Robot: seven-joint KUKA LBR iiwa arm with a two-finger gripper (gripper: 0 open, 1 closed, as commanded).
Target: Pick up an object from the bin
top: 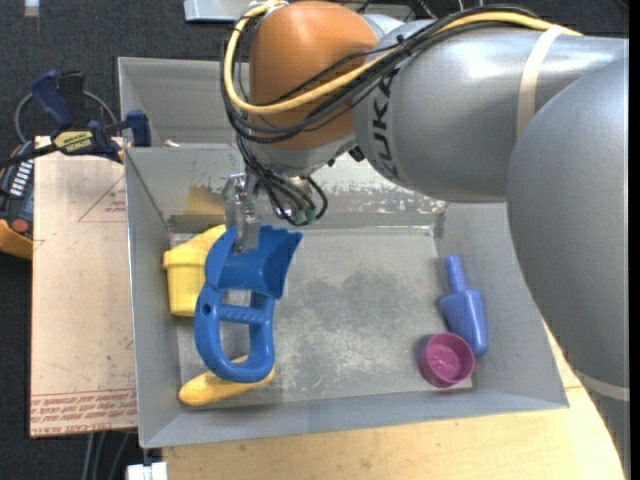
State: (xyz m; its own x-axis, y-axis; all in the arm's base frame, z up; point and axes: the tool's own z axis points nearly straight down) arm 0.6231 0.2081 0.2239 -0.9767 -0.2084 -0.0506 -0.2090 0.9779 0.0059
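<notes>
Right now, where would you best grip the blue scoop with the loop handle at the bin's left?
Probably from above, on the blue scoop's loop handle: its thin rim has some open floor inside and on the right, whereas the wide body abuts the yellow block.

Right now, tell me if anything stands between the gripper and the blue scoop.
Nothing visible does. The gripper is down at the upper end of the blue scoop. A yellow block lies beside it on the view's left and a yellow piece at its lower end; neither covers it.
</notes>
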